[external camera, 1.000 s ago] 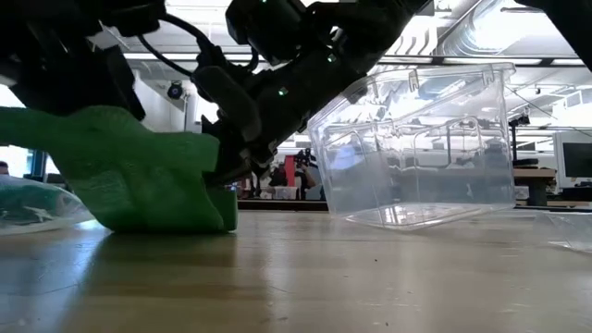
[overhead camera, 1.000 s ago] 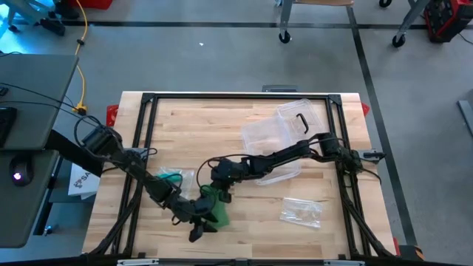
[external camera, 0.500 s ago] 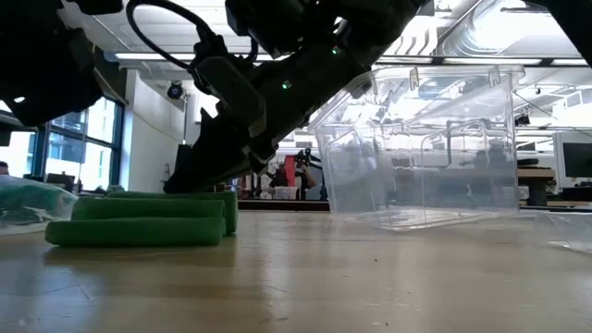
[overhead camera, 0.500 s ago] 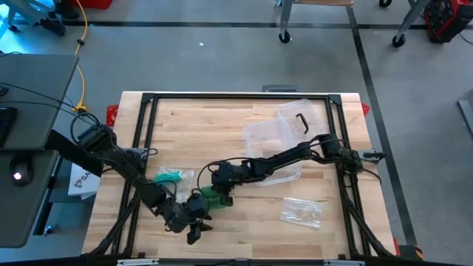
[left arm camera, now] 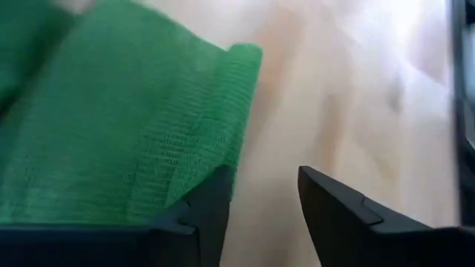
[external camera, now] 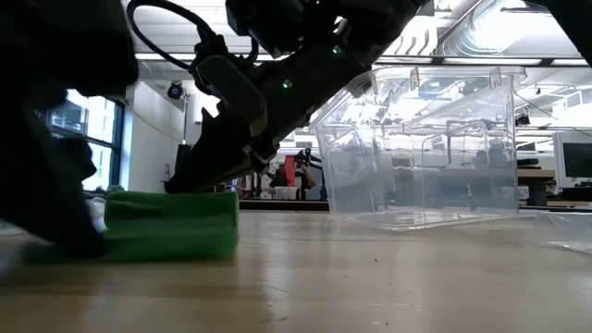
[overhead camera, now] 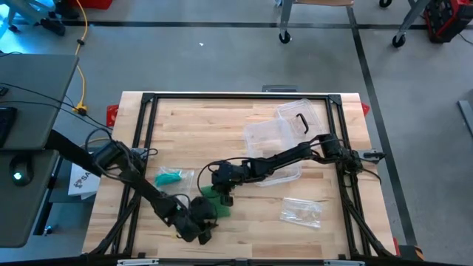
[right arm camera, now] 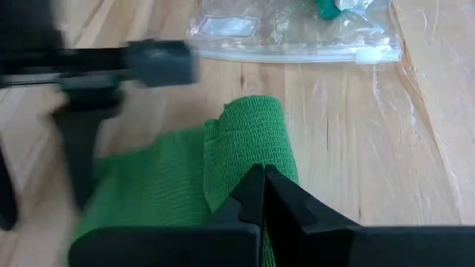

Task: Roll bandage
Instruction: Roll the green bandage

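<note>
The green bandage (overhead camera: 217, 205) lies on the wooden table, folded into a short thick pad (external camera: 171, 224). My right gripper (overhead camera: 224, 193) is shut, with its tips on the bandage's far end. My left gripper (left arm camera: 263, 194) is open and low at the bandage's near end (overhead camera: 203, 223). One of its fingers (left arm camera: 211, 204) stands at the bandage's edge and the other over bare wood. Whether that finger touches the cloth I cannot tell. In the low view the left arm (external camera: 51, 185) hides the bandage's left part. My right gripper presses its shut fingertips (right arm camera: 260, 185) on the bandage's thick folded end (right arm camera: 252, 126), coming slanting down from the table's far right side. Whether a layer lies between the fingers I cannot tell. The bandage lies flat on the table under them.
A clear plastic container (overhead camera: 272, 144) and its lid (overhead camera: 295, 114) stand behind the right arm, large in the low view (external camera: 416, 148). A clear bag with something teal in it (overhead camera: 171, 177) lies left of the bandage, and another clear bag (overhead camera: 301, 210) to the right.
My left gripper held the bandage's near part lifted and let it go. It has come down to the near end, tipped and rolled. The lifted part has fallen onto the table, folded. The far end stayed under my right gripper.
</note>
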You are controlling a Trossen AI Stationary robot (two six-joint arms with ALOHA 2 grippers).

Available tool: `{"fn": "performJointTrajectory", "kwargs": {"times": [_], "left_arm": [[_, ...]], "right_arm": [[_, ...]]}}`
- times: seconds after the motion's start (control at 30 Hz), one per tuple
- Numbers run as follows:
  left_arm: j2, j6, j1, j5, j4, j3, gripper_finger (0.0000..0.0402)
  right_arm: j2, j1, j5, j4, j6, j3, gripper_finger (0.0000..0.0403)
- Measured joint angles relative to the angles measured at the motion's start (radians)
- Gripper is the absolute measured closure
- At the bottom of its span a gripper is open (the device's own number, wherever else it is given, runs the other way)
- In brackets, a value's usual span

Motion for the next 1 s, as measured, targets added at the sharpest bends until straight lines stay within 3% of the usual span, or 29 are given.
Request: {"fn": "performJointTrajectory", "kwargs": {"times": [0.1, 0.2, 0.5, 0.67, 0.73, 0.8, 0.93, 1.0], "left_arm": [[0.008, 0.099, -0.037, 0.062, -0.022, 0.063, 0.0261], [0.005, 0.145, -0.061, 0.048, -0.083, 0.142, 0.0275], [0.004, 0.174, -0.055, -0.177, -0.408, 0.229, 0.0290], [0.008, -0.006, -0.004, -0.284, -0.632, 0.226, 0.0280], [0.014, -0.076, 0.016, -0.262, -0.659, 0.204, 0.0279], [0.019, -0.077, 0.033, -0.168, -0.589, 0.171, 0.0281], [0.016, 0.125, 0.023, 0.062, -0.271, 0.132, 0.0293], [0.012, 0.166, -0.012, 0.105, -0.237, 0.147, 0.0305]], "right_arm": [[0.000, 0.000, -0.002, -0.001, 0.000, 0.000, 0.0403], [0.000, 0.000, -0.003, -0.003, 0.001, 0.000, 0.0403], [0.000, -0.001, -0.003, -0.002, 0.001, 0.000, 0.0403], [0.000, -0.001, -0.003, -0.002, 0.001, 0.000, 0.0403], [0.000, -0.001, -0.003, -0.002, 0.001, 0.000, 0.0403], [0.000, -0.001, -0.003, -0.002, 0.001, 0.000, 0.0403], [0.000, -0.001, -0.004, -0.006, 0.001, 0.000, 0.0403], [0.000, -0.001, -0.007, -0.011, 0.001, -0.001, 0.0403]]}}
